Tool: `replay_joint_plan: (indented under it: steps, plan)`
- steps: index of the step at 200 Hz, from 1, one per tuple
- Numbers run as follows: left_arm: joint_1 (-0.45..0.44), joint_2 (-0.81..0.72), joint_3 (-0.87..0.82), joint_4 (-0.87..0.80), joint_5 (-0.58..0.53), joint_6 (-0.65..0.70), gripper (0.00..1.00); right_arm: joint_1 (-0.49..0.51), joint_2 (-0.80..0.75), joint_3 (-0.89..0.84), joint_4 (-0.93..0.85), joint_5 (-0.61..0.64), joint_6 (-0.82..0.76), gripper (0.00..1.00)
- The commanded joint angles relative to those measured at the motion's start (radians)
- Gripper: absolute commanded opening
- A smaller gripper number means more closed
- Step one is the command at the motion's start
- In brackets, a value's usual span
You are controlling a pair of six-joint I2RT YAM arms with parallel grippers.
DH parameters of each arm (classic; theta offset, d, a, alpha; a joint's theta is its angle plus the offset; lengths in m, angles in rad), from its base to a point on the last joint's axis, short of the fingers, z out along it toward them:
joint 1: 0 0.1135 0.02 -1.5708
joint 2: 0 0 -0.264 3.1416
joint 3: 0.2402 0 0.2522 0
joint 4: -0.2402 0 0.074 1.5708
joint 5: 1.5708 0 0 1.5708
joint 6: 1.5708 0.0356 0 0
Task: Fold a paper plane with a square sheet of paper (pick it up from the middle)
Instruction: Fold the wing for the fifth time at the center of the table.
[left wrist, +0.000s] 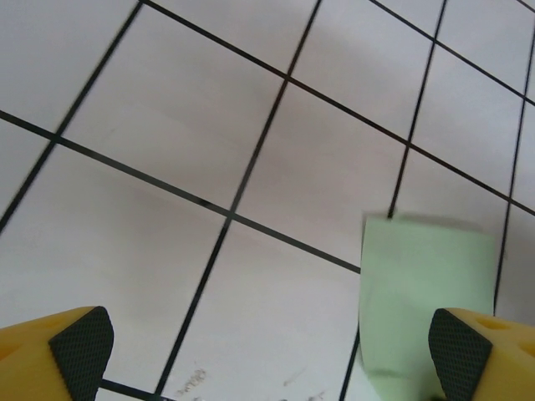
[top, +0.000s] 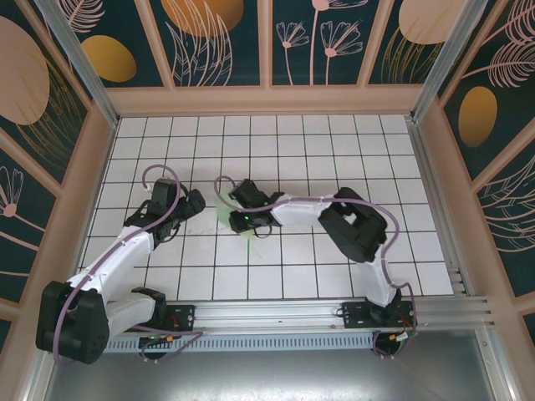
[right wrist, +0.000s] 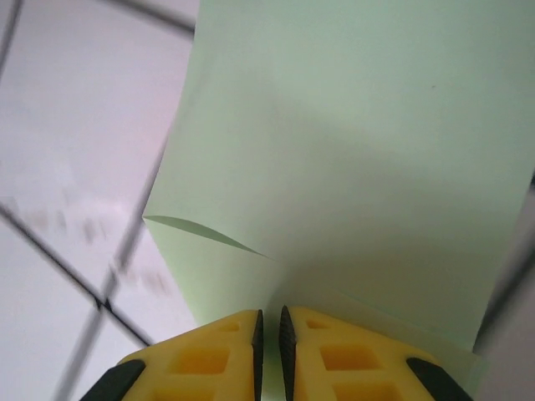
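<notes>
The square sheet of paper (right wrist: 359, 150), pale mint green, is bent over on itself with one curled layer lifting at the left. My right gripper (right wrist: 270, 334) is starting to open just over its near edge, the yellow fingers (right wrist: 209, 363) slightly apart with no paper pinched between them. From above, the paper (top: 224, 215) shows under that gripper (top: 238, 213) near the table's middle. My left gripper (top: 191, 205) hangs just left of it, open and holding nothing. In the left wrist view the paper (left wrist: 426, 284) lies by the right fingertip (left wrist: 458, 347) of the left gripper (left wrist: 269, 351).
White tiled table (top: 292, 159) with black grid lines, walled on three sides by patterned panels (top: 267, 42). A metal rail (top: 292, 313) runs along the near edge by the arm bases. Open tiles lie behind and to the right of the arms.
</notes>
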Motion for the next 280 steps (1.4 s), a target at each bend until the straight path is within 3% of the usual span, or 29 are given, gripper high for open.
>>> replay_joint_plan:
  steps: [1,23,62,96,142,200,280]
  plan:
    - [0.006,0.013,-0.015,0.055,0.096,0.003,0.99,-0.026,-0.089,-0.127,-0.091,-0.042,-0.201,0.19]
    - [0.006,0.032,-0.019,0.094,0.18,0.014,0.98,-0.03,-0.198,-0.135,-0.054,-0.028,-0.135,0.23]
    - [0.005,0.034,-0.053,0.183,0.346,0.0,0.99,-0.038,-0.39,-0.22,0.061,0.07,0.211,0.38]
    - [0.002,0.027,-0.09,0.229,0.432,-0.057,0.98,-0.035,-0.454,-0.337,0.174,0.093,0.394,0.4]
    - [-0.012,0.004,-0.155,0.308,0.499,-0.156,0.98,-0.032,-0.361,-0.336,0.209,0.022,0.391,0.36]
    - [-0.075,0.062,-0.141,0.325,0.514,-0.163,0.96,-0.072,-0.244,-0.277,0.207,0.0,0.345,0.34]
    - [-0.161,0.118,-0.176,0.426,0.53,-0.235,0.93,-0.114,-0.184,-0.342,0.275,-0.069,0.39,0.31]
